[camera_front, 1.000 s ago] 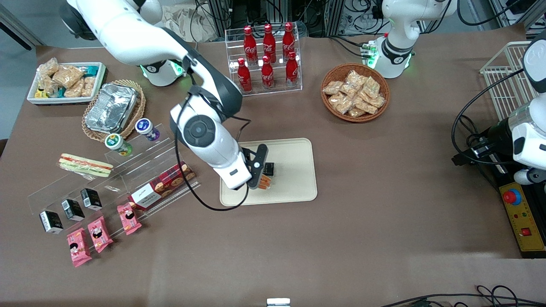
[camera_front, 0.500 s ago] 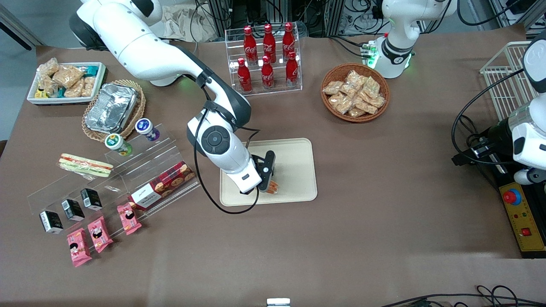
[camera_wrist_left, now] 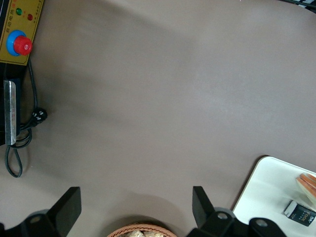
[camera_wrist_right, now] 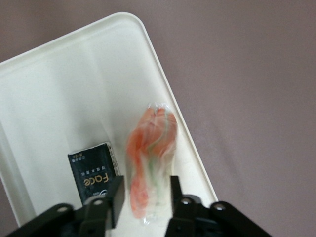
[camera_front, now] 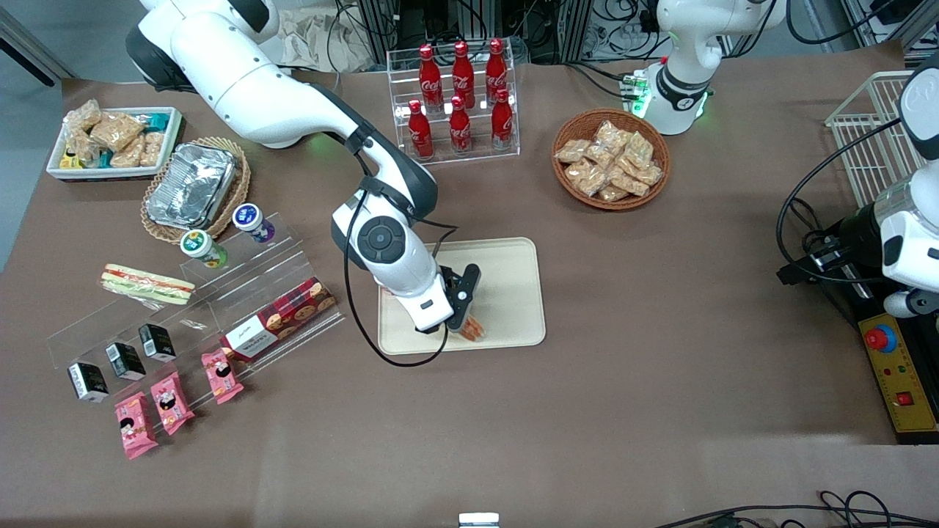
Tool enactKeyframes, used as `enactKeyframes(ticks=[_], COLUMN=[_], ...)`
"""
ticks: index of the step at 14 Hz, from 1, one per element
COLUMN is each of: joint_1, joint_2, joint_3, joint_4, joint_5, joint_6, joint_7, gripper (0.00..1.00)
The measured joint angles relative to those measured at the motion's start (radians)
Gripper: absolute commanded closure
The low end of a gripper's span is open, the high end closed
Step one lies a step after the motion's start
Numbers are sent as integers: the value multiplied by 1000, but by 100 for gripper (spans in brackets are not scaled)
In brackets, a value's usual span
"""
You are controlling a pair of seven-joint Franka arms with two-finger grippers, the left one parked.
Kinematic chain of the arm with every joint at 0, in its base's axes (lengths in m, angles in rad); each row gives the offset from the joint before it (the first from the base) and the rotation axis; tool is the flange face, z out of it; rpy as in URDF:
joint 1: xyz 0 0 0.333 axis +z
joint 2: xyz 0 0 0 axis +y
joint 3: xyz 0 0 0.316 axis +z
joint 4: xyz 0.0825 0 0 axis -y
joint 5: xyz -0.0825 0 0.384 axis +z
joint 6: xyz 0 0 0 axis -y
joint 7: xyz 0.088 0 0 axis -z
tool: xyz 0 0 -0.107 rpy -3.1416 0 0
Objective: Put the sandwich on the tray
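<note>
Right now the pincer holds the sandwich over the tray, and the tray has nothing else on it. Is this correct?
No. The pincer has let go of the sandwich on the tray, and the tray is not otherwise bare: a small black packet lies on it beside the sandwich. The right wrist view shows this.

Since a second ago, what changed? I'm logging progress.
The gripper, fingers opening to release the sandwich, moved nearer the front camera over the tray, toward its near edge. The black packet on the tray stayed put, as did everything else.
</note>
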Motion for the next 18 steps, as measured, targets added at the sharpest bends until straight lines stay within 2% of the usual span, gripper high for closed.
enactKeyframes(ticks=[7, 11, 15, 18], joint_1=[-6, -9, -91, -133], joint_2=[-18, -114, -228, -286], joint_3=[-8, -15, -36, -40], joint_4=[15, 33, 36, 36], joint_5=[-1, -10, -9, -9], joint_6=[8, -36, -120, -211], joint_7=[2, -4, 10, 103], gripper=[0, 0, 0, 0])
